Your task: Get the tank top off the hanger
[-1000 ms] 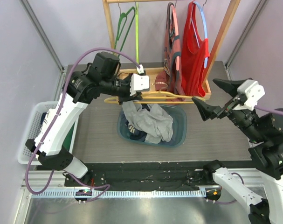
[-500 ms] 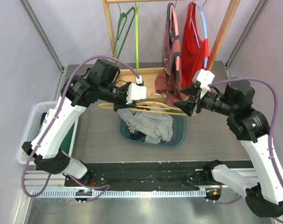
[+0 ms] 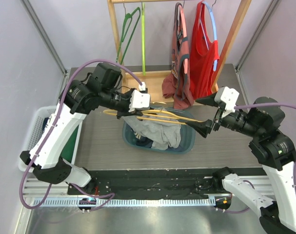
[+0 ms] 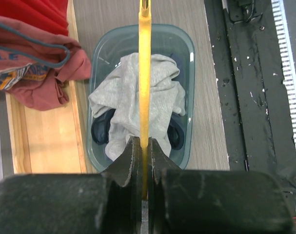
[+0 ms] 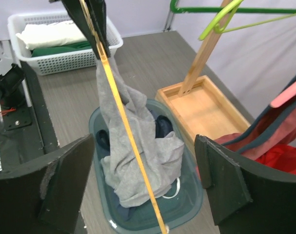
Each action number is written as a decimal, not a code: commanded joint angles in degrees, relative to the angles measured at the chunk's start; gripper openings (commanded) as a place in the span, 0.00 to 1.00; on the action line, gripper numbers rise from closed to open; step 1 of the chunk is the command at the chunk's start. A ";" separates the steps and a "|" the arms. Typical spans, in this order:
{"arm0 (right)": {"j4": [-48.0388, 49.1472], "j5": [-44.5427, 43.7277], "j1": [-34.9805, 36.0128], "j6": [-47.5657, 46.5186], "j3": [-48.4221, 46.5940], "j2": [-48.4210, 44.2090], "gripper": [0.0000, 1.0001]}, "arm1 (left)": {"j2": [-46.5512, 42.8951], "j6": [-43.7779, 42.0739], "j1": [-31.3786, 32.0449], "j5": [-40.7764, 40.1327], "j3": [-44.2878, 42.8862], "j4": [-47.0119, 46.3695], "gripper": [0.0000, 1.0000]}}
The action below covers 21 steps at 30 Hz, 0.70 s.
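Left wrist view: left fingers (image 4: pixel 129 157) clamp thin yellow hanger (image 4: pixel 144 73); limp grey tank top (image 4: pixel 122 95) trails into translucent oval blue tub (image 4: pixel 186 46). Right fingers (image 5: pixel 65 183) spread wide.

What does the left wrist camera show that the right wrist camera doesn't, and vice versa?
Left wrist only: the printed lettering on the maroon garment, and the left gripper up close, shut on the yellow hanger. Right wrist only: the right gripper open and empty, the white basket, the green hangers. Both: the hanger, the grey tank top trailing from it into the bin.
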State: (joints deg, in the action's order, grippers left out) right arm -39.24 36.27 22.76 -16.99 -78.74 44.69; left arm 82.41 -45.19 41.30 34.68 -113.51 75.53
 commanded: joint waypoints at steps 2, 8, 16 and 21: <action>-0.22 4.68 0.79 -1.46 0.52 2.07 0.76 | 3.36 -3.15 0.19 3.82 -6.97 4.45 0.00; 1.71 5.30 0.97 -0.67 0.70 5.58 0.72 | 8.55 -3.50 0.27 5.75 -14.10 10.34 0.00; 1.89 6.17 2.20 -0.76 -1.42 9.80 0.68 | 8.91 -4.38 0.27 6.28 -13.40 13.42 0.00; 1.63 7.32 2.90 -0.41 -1.42 12.09 0.48 | 8.64 -4.47 0.45 6.54 -13.40 14.12 0.00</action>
State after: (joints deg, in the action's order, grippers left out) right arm -39.86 41.54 24.86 -17.85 -78.11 56.42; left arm 92.03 -48.69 41.30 38.63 -125.51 78.06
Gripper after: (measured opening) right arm 0.573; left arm 0.048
